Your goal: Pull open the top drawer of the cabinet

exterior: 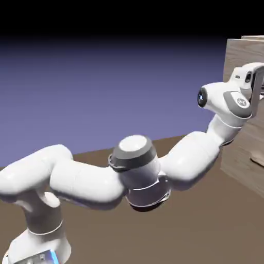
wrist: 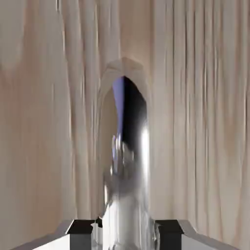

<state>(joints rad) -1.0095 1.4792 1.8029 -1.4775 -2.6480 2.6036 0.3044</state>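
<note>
no legible text, labels or numbers anywhere

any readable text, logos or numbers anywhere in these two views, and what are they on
No readable text in either view.
Arm wrist: a small round grey badge with a pale mark, too small and blurred to read.
Arm base: a light blue patch, no characters legible.
Cabinet and top drawer front: plain wood grain, no label.
Bar handle between the end effector fingertips: shiny metal, reflections only.

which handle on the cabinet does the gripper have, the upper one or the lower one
The upper one: the grey bar handle of the top drawer. The gripper is shut on it, shiny metal between its fingertips. The small lower handle sits untouched below the arm.
</note>
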